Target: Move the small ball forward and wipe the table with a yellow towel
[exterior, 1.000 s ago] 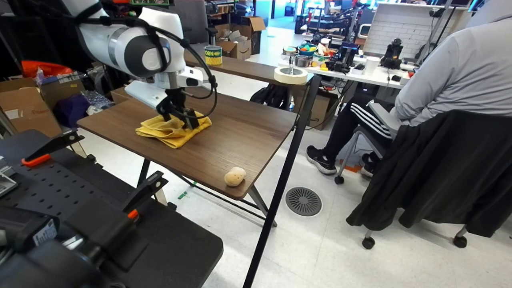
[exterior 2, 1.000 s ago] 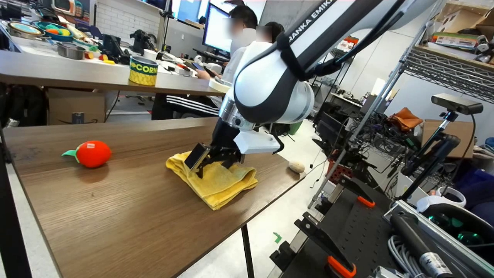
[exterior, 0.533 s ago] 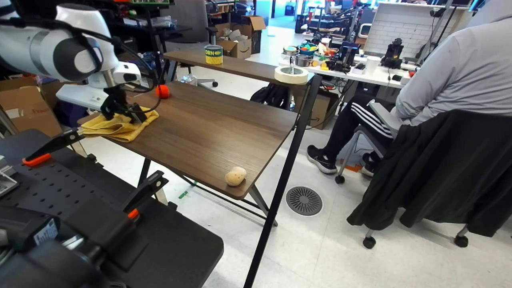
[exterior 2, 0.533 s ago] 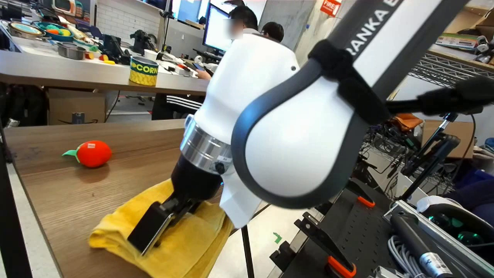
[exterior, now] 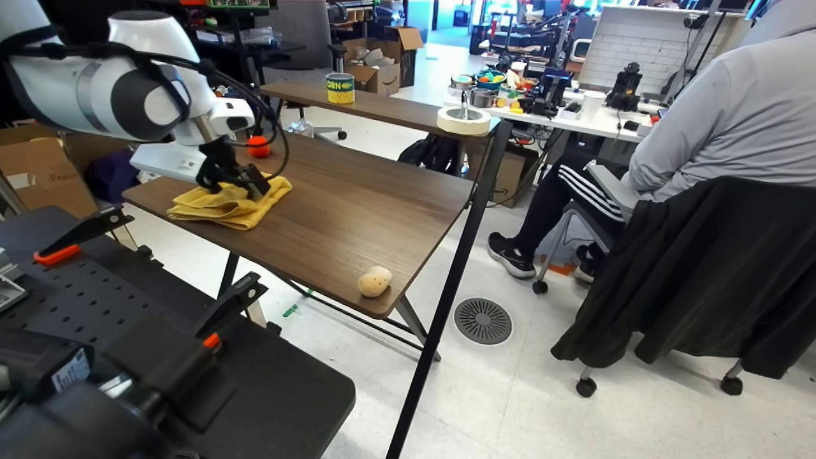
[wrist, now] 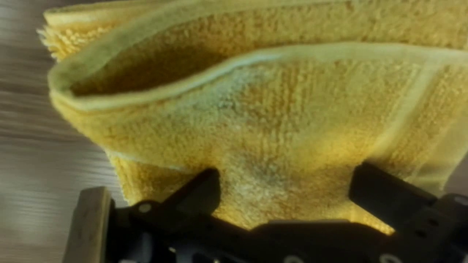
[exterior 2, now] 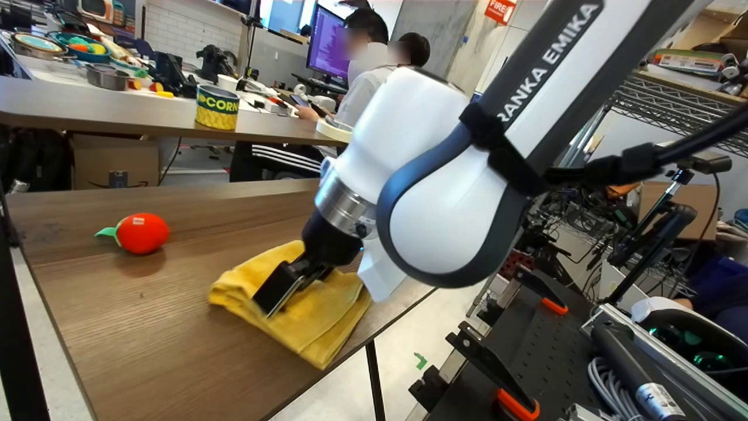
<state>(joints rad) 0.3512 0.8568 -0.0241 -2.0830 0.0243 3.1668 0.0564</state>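
Hand inspected: fingers spread wide, nothing clasped between them; they appear to bear down on the yellow towel, which lies folded and slightly rumpled beneath. All places are taken from that towel. Bare tabletop extends to either side of it, and one towel corner comes close to the tabletop's edge; whether it overhangs I cannot tell from where I stand. In an exterior view the small ball sits well apart from the towel, to its right and nearer the viewer. A red roundish object stands apart from the towel, untouched.

Finding: wiping is, in my judgement, the step under way; the ball lies clear of the towel, which suggests its own step is done, though I cannot confirm it. Next move calls for steady downward pressure, fingers apart, sliding the towel over the bare tabletop beside it. Too light a touch would likely let the fingers skid over it; too long a stroke could carry the towel past the edge.
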